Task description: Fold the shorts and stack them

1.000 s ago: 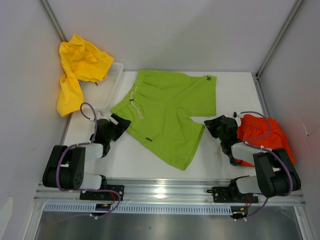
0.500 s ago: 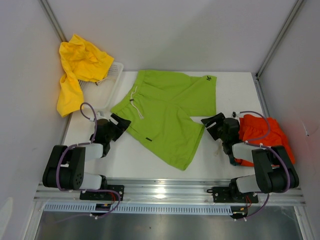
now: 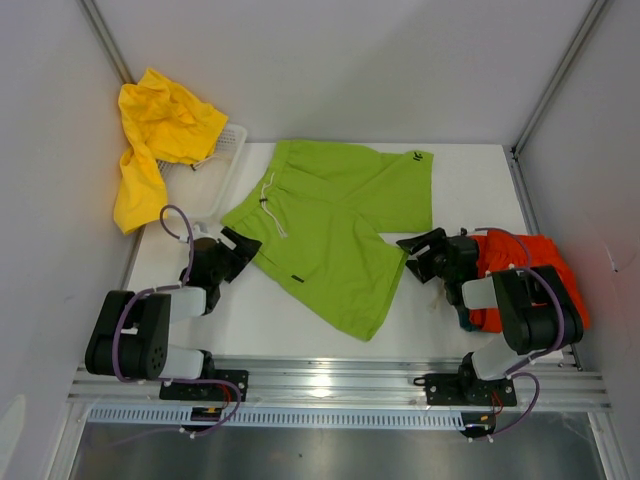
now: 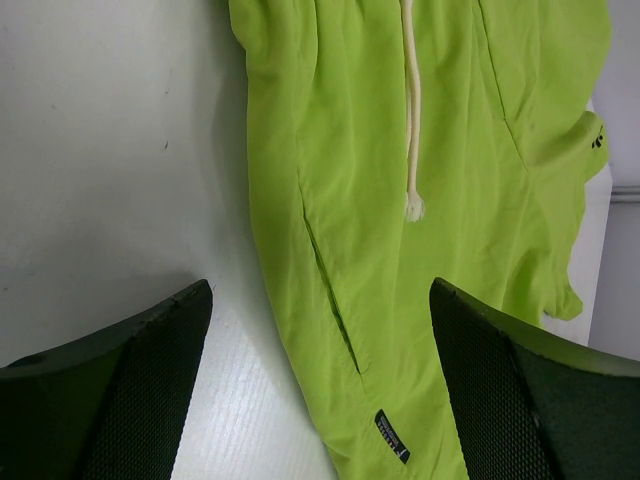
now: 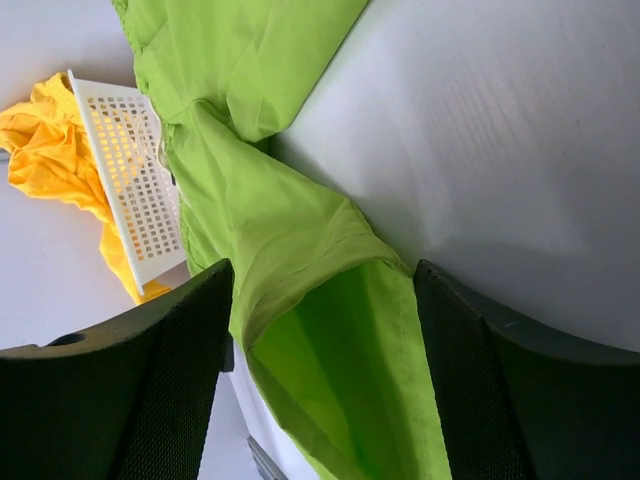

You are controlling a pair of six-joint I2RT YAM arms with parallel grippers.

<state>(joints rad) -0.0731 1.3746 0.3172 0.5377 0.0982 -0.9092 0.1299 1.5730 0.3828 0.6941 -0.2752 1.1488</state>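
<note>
Lime green shorts [image 3: 330, 220] lie spread flat mid-table, waist and pale drawstring [image 4: 412, 120] toward the left. My left gripper [image 3: 243, 250] is open low at their waist-side edge; in the left wrist view the edge and a small dark label [image 4: 393, 437] lie between the wide fingers [image 4: 130, 400]. My right gripper [image 3: 412, 252] is open at the near leg's hem. In the right wrist view that gaping hem [image 5: 330, 330] sits between the spread fingers [image 5: 150, 400], not pinched. Orange-red shorts [image 3: 535, 275] lie bunched at the right. Yellow shorts [image 3: 160, 130] hang over the basket.
A white plastic basket [image 3: 225, 165] stands at the back left corner of the table, also seen in the right wrist view as the basket [image 5: 125, 170] with yellow fabric [image 5: 40, 150] behind it. Grey walls close in on both sides and the back.
My right gripper has opened its jaws and shifted a little left, toward the hem of the green leg. The left arm and the shorts have not moved.
</note>
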